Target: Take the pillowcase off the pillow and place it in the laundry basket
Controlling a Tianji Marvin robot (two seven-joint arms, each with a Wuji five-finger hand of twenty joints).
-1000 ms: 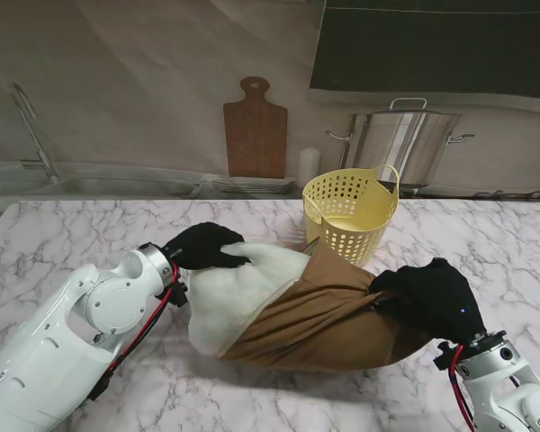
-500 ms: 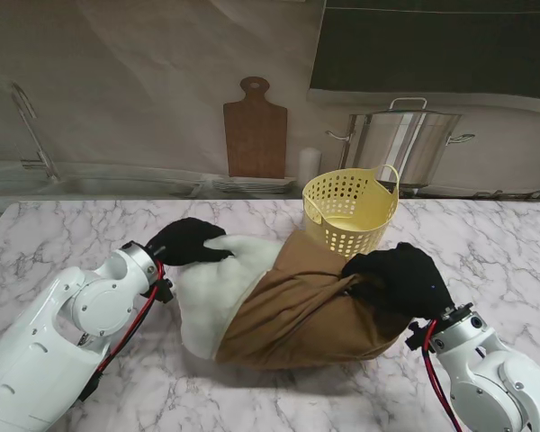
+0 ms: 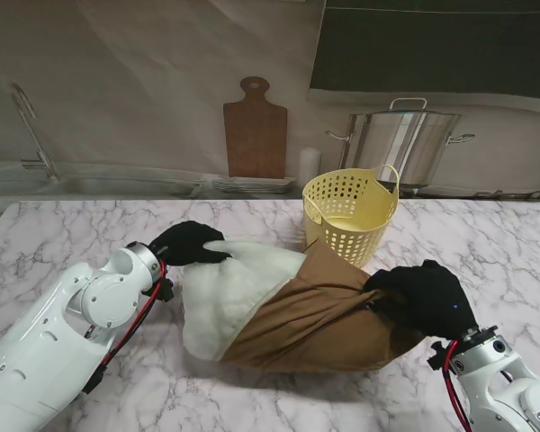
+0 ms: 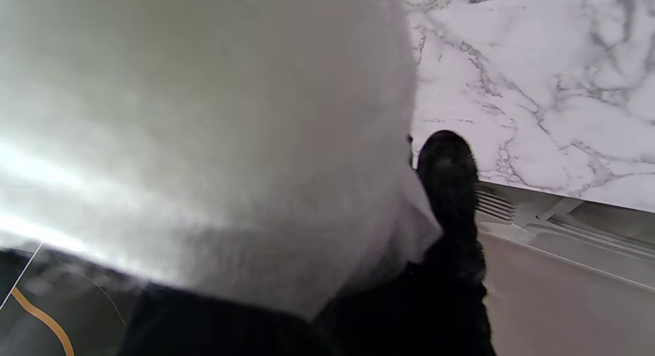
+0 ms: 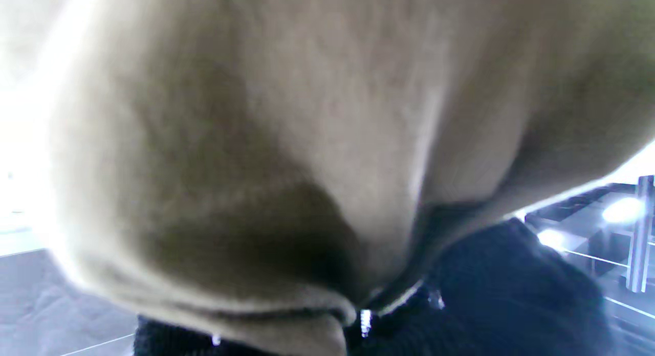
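Note:
A white pillow (image 3: pixel 229 292) lies mid-table, its right half still inside a brown pillowcase (image 3: pixel 328 315). My left hand (image 3: pixel 187 243), in a black glove, is shut on the pillow's bare far-left corner; the left wrist view is filled with white pillow (image 4: pixel 204 141) and one black finger (image 4: pixel 448 177). My right hand (image 3: pixel 425 297) is shut on the bunched right end of the pillowcase, which fills the right wrist view as brown cloth (image 5: pixel 286 141). A yellow perforated laundry basket (image 3: pixel 349 214) stands just beyond the pillowcase, touching its far edge.
A marble table (image 3: pixel 63 234) holds everything. Behind it stand a wooden cutting board (image 3: pixel 255 130), a white cylinder (image 3: pixel 310 165) and a steel stockpot (image 3: pixel 407 144). A sink with a tap (image 3: pixel 36 135) is at the far left.
My right hand first swung left and away from me with the pillowcase end, then came back right and nearer. The left hand shifted slightly left, and more white pillow shows.

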